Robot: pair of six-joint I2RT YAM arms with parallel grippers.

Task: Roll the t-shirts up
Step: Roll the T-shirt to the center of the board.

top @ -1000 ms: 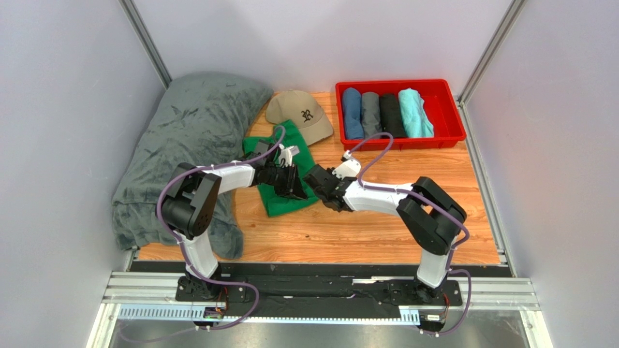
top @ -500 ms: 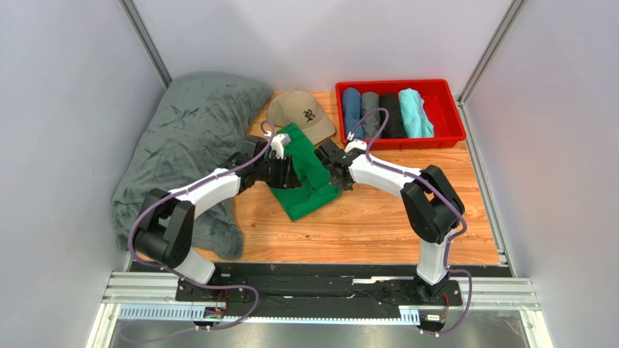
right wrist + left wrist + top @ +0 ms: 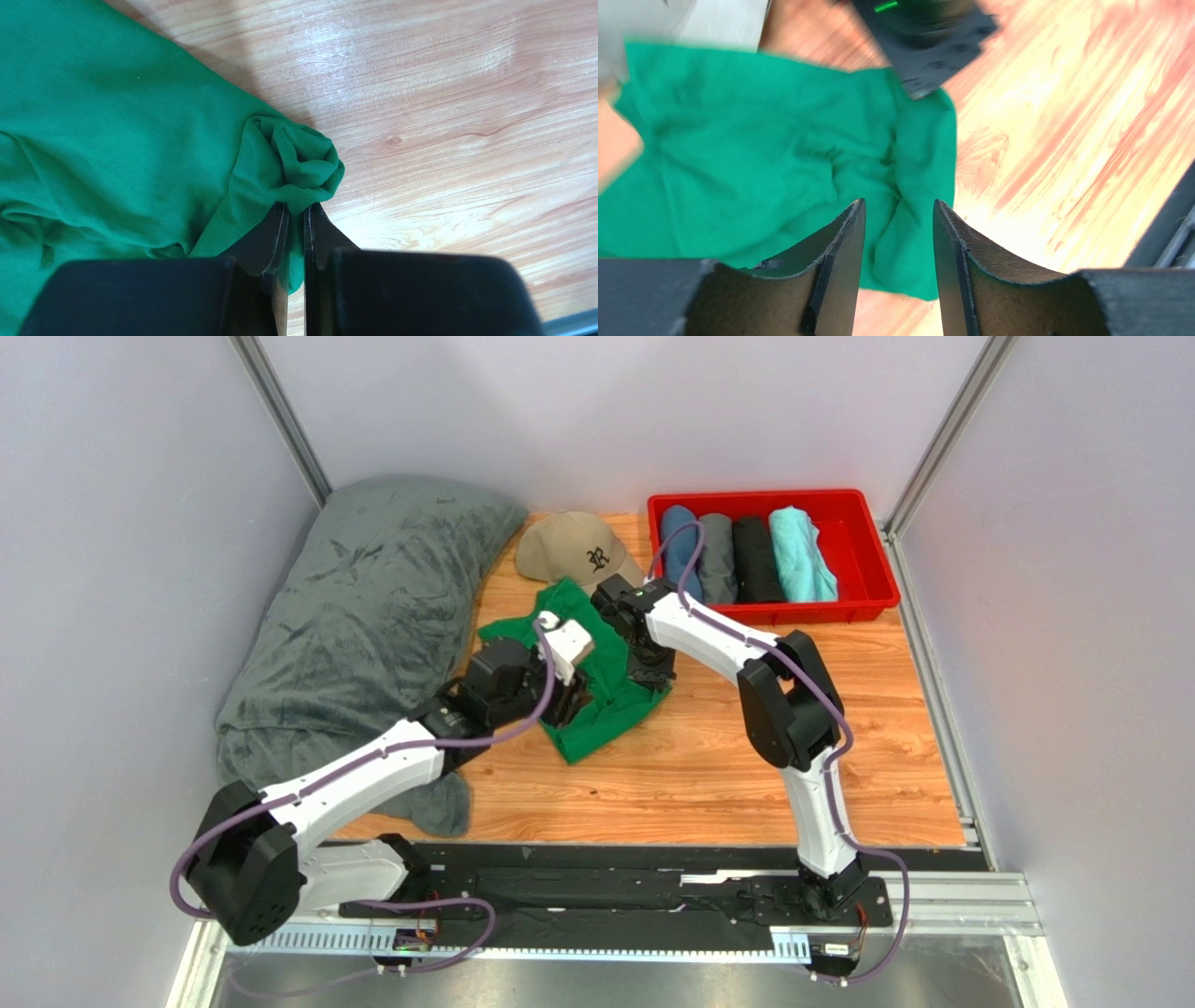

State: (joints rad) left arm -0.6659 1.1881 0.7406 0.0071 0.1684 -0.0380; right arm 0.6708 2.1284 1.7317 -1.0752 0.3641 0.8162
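Right claw (image 3: 295, 210) now farther back, on rumpled green t-shirt (image 3: 119, 126)

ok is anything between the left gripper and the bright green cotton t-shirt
Nothing visible. The left gripper hangs open directly over the bright green cotton t-shirt, bare fabric showing between its jaws. The right gripper pinches a bunched edge of it.

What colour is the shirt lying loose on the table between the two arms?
The t-shirt is plain bright green, shown best in the right wrist view.
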